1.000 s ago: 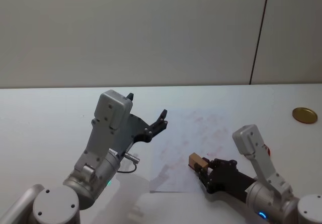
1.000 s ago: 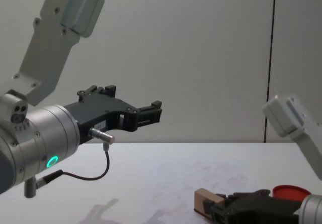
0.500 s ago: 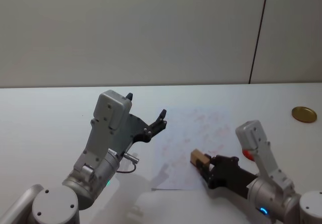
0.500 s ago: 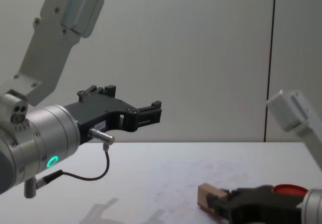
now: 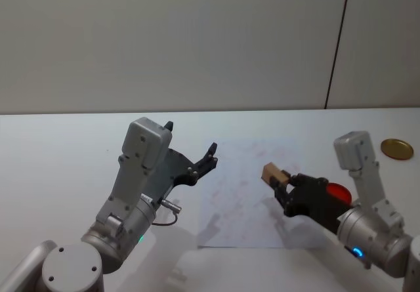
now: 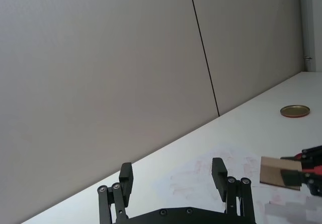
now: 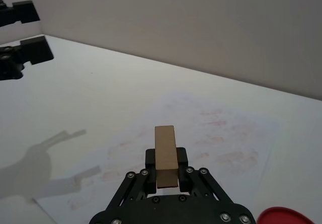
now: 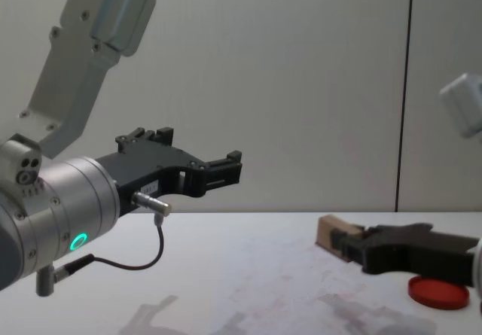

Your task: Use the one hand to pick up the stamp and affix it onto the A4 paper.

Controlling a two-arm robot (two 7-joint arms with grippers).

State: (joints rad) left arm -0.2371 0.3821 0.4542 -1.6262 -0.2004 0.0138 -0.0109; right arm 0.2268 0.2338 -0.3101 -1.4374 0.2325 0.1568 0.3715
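Observation:
The stamp (image 5: 273,172), a small tan wooden block, sits clamped between the fingers of my right gripper (image 5: 283,182), which is shut on it. It hangs in the air above the right half of the A4 paper (image 5: 239,203), a white sheet with faint pink marks. From the side, the stamp (image 8: 329,231) floats clear of the paper (image 8: 286,282), with a shadow beneath it. In the right wrist view the stamp (image 7: 165,151) stands out past the right gripper (image 7: 166,176), over the paper (image 7: 216,133). My left gripper (image 5: 191,140) is held raised and open to the left of the sheet.
A flat red disc (image 5: 338,191) lies on the table just right of the paper, beside my right arm. A gold round lid (image 5: 397,149) rests at the far right. A wall stands behind the white table (image 5: 59,154).
My right gripper has risen off the paper's near edge with the stamp and moved up and to the right over the sheet. The left arm has stayed still.

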